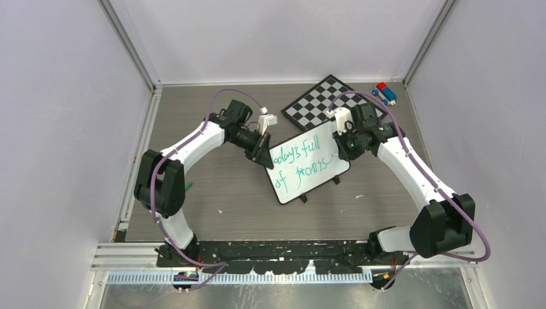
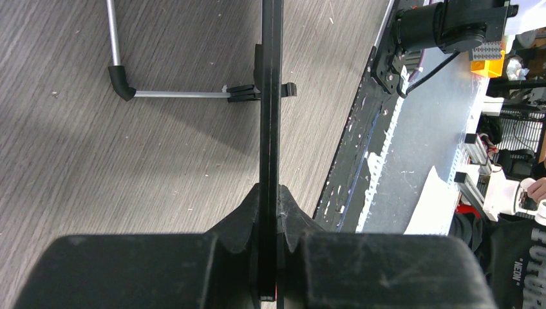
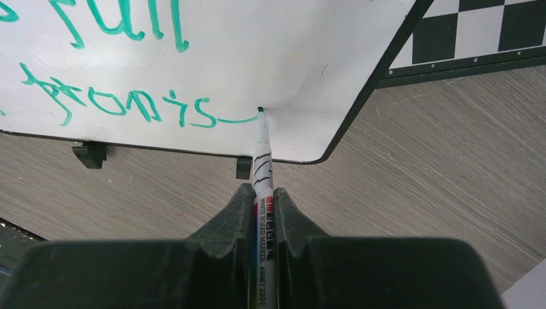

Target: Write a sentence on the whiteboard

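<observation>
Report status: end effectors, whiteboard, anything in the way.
Left end effector shut on edge of small white whiteboard. Right end effector shut on white marker, tip at end of green handwritten sentence. Nothing blocking tip.

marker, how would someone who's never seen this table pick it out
Mid-table sits the whiteboard with green writing, beside the chessboard. At its right end the right pincer holds a thin white marker, tip touching the board where the second line ends; the other pen-shaped thing, left of the board, is green.

Rounded white whiteboard (image 1: pixel 317 185) carries green two-line sentence (image 1: pixel 301 156), ending "promis".
</observation>
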Motion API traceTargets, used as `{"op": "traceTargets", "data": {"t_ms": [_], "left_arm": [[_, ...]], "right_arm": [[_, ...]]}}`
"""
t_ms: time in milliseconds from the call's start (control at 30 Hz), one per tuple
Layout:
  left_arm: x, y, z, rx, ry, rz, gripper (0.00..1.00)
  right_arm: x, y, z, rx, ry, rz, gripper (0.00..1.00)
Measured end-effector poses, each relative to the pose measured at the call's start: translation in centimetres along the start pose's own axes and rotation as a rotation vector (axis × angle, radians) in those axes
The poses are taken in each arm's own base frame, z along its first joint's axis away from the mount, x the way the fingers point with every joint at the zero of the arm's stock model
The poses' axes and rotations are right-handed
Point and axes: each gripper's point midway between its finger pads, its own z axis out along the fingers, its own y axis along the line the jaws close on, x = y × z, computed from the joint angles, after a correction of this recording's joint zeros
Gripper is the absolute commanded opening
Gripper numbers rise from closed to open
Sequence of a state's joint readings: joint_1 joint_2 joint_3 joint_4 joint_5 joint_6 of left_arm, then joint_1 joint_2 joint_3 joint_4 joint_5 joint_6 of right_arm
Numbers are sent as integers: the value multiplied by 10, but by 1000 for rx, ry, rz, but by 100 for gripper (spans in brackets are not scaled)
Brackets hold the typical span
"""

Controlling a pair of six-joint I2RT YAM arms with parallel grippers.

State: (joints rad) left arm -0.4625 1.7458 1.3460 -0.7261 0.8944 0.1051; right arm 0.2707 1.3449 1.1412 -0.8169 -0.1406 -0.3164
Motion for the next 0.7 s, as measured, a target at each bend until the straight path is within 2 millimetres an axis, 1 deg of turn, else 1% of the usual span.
{"op": "traceTargets", "data": {"t_ms": [133, 467, 567, 700], "left_arm": [[0, 0, 0, 0, 0, 0, 0], [0, 0, 0, 0, 0, 0, 0], [0, 0, 0, 0, 0, 0, 0], [0, 0, 0, 0, 0, 0, 0]], "right_arm": [[-5, 2, -1, -15, -9, 0, 0], [-5, 11, 0, -60, -11, -6, 0], [1, 15, 3, -73, 6, -3, 0], [16, 18, 8, -84, 46, 0, 0]]}}
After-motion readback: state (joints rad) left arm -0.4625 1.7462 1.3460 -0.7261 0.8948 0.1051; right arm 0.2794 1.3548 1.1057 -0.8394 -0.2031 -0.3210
